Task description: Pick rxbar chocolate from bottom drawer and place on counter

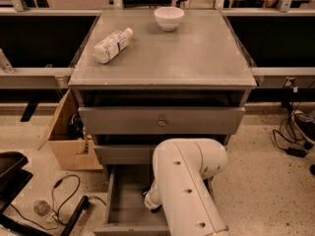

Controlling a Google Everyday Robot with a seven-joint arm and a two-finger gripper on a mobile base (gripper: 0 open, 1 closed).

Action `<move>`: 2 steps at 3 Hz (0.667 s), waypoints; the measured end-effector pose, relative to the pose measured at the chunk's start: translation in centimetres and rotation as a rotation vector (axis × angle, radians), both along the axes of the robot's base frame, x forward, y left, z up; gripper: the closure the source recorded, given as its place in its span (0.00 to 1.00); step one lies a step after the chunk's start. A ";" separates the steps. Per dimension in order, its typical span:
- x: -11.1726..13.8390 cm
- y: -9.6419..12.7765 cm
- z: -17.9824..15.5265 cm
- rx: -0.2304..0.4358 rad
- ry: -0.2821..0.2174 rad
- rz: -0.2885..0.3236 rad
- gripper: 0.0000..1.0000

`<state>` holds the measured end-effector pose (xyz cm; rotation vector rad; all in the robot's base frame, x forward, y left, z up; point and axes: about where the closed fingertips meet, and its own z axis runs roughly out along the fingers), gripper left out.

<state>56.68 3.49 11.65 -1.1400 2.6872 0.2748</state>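
The bottom drawer (123, 203) is pulled open at the foot of the grey cabinet, and its plain grey floor shows on the left. My gripper (152, 201) reaches down into it, at the drawer's middle right, mostly hidden behind my white arm (184, 191). The rxbar chocolate is not visible; a small dark patch sits right under the gripper, and I cannot tell what it is. The counter (192, 53) is the flat grey top of the cabinet, above the drawers.
A white-labelled plastic bottle (112, 45) lies on its side at the counter's left. A white bowl (169, 18) stands at its back edge. A cardboard box (69, 132) sits left of the cabinet. Cables (59, 200) lie on the floor at the left, and more cables (293, 136) at the right.
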 end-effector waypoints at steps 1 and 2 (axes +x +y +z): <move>0.0 0.0 0.1 0.000 0.000 0.000 1.00; -0.5 -1.0 3.7 0.056 -0.028 0.024 1.00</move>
